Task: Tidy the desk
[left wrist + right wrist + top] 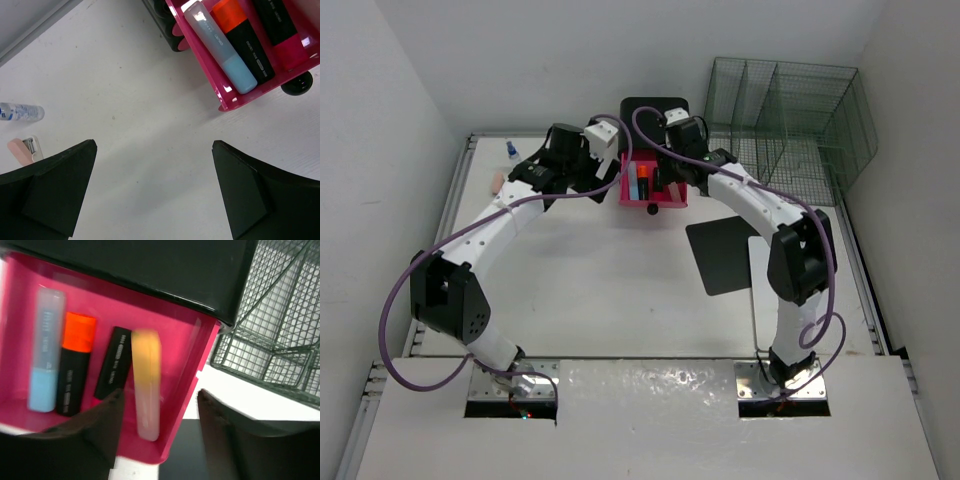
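Observation:
The white desk (610,300) carries a pink drawer (665,200) pulled out of a black organizer (655,108). In the right wrist view the drawer (200,365) holds a blue highlighter (44,370), an orange highlighter (74,365), a black marker (112,362) and a blurred yellow highlighter (146,385). My right gripper (160,395) is open just above the drawer's right end, holding nothing; it also shows in the top view (667,182). My left gripper (154,145) is open and empty over bare desk, left of the drawer (225,92); it also shows in the top view (605,168).
A small clear bottle (20,111) and a pink stapler (22,149) lie at the desk's far left. A green wire basket (790,120) stands at the back right. A black flat pad (725,255) lies right of centre. A black knob (297,84) sits at the drawer front.

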Robot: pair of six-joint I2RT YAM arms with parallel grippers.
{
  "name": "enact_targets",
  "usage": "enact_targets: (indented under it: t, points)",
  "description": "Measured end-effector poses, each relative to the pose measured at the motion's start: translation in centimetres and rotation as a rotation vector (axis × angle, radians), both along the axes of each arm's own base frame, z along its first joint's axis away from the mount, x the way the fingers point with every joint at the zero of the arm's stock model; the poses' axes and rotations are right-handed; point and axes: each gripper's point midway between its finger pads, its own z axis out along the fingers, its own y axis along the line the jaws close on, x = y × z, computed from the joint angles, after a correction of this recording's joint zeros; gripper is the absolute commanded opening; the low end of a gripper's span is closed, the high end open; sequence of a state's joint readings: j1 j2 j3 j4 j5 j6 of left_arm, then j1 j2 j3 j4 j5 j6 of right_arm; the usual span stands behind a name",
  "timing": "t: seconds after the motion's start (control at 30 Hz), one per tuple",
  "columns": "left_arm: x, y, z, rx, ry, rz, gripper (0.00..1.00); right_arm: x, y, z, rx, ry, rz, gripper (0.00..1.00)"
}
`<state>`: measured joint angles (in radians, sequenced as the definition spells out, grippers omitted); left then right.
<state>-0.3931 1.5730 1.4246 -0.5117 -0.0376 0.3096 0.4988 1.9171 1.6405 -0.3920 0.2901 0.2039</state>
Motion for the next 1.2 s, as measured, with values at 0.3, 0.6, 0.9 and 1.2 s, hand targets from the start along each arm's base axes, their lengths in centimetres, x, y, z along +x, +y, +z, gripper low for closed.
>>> enact_targets:
  t: [0.3,0.6,0.9,1.2]
  points:
    - [-0.1,0.2,-0.2,0.016,0.001,-0.004,1.00,0.5,-0.7,-2.6,-0.062,0.050,-0.032,0.65]
    - [-0.1,0.4,-0.3,0.030,-0.003,-0.004,1.00,-0.3,-1.1,0.4,-0.097,-0.017,0.031,0.69]
    - [0.9,3.4,0.0,0.079,-0.032,0.118,1.00,-9.0,-2.0,5.4,0.007,-0.192,-0.020,0.29]
    - [0.5,12.0,-2.3,0.022,-0.001,0.322,1.00,-13.5,0.7,-5.5,0.067,-0.052,-0.045,0.58]
